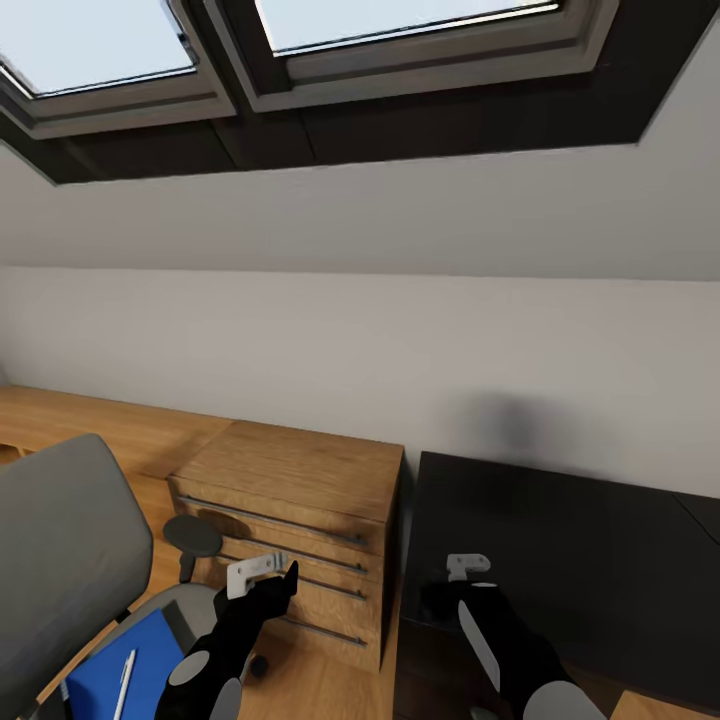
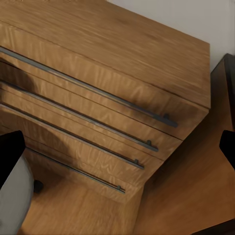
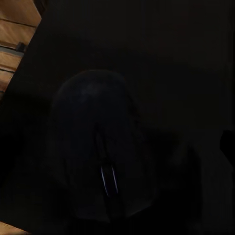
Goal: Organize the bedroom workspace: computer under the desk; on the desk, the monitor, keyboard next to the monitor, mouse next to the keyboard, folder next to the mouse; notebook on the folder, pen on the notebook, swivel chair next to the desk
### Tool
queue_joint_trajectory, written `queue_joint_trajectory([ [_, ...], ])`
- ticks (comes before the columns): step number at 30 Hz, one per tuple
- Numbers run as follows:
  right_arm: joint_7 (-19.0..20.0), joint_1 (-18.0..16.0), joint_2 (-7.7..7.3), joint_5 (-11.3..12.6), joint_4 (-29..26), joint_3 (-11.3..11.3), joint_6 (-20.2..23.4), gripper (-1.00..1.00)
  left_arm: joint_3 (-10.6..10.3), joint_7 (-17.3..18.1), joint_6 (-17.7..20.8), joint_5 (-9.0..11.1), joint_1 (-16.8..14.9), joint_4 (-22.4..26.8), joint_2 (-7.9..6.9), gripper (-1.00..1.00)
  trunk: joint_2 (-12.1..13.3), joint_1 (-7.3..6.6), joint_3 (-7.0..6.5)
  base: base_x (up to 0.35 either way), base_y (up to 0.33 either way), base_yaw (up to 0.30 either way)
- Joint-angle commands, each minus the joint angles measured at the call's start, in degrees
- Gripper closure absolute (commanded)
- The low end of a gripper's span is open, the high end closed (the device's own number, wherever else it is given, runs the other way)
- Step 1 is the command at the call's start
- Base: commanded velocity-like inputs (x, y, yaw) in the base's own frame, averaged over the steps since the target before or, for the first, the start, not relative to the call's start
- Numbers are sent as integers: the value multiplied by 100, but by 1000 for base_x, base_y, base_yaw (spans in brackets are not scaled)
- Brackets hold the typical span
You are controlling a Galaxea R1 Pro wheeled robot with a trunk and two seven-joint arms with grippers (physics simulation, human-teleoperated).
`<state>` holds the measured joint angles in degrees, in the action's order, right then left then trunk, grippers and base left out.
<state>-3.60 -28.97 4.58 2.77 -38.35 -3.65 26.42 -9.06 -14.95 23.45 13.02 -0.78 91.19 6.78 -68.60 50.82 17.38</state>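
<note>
the mouse (image 3: pixel 98 152) is sitting on the black desk (image 1: pixel 580 560), dark and rounded, with a pale scroll wheel, right in front of the right wrist camera; in the head view it is lying under the right gripper (image 1: pixel 467 566), near the desk's left front corner. whether that gripper's claw is released or clenched on the mouse cannot be told, since the fingers are lost in the dark. the folder (image 1: pixel 125 670) is lying on the seat of the chair (image 1: pixel 60 560) at the lower left, with the pen (image 1: pixel 126 684) resting on top of it. the left gripper (image 1: pixel 258 572) is hanging in front of a wooden drawer unit (image 1: pixel 290 510), just to the right of the chair's black armrest (image 1: pixel 192 536); its claw's state cannot be told either, though nothing is showing between the fingers. the drawer unit is standing on the wood floor (image 2: pixel 196 196), just beside the desk's left edge. behind them a grey wall is rising to a sloped ceiling with two skylights (image 1: pixel 400 20).
</note>
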Motion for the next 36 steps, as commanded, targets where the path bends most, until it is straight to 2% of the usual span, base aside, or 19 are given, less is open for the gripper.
queue_joint_trajectory([
  [1, -37, -3, -3, 30, -12, -21, 30, -100, -8, -52, 19, 60, -4, 5, -1, -100, 37, -22, -11, 0, 0, 0],
  [4, -36, 1, -8, 30, -65, -21, -50, -100, -8, -52, 19, 60, -6, -20, -1, -100, 157, -88, -65, 0, 0, 0],
  [8, -42, 10, -14, 30, -409, -15, -269, -100, -8, -52, 19, 60, -5, -28, -1, -100, 318, -176, -137, 0, 0, 0],
  [12, -45, 86, -18, 30, -1077, -10, -328, -100, -7, -52, 20, 60, -5, -33, -1, -100, 358, -198, -155, 0, 0, 0],
  [14, -46, 231, -18, 33, -1394, -7, -327, -100, -5, -52, 21, 60, -3, -35, -1, -100, 358, -198, -155, 0, 0, 0],
  [15, -46, 425, -19, 37, -1721, -5, -324, -100, -2, -52, 20, 64, -4, -36, -1, -100, 358, -198, -155, 0, 0, 0],
  [17, -45, 544, -19, 40, -1964, -4, -279, -100, 5, -52, 19, 68, -5, -39, -5, -100, 358, -198, -155, 0, 0, 0],
  [25, -44, 584, -16, 54, -2052, -4, -245, -100, 9, -52, 19, 69, -5, -40, -8, -100, 358, -198, -155, -63, 0, 0],
  [36, -60, 586, -9, 24, -2024, -12, -332, -100, 48, -60, 10, 52, -3, -167, -10, -100, 358, -198, -155, -328, -88, 0],
])
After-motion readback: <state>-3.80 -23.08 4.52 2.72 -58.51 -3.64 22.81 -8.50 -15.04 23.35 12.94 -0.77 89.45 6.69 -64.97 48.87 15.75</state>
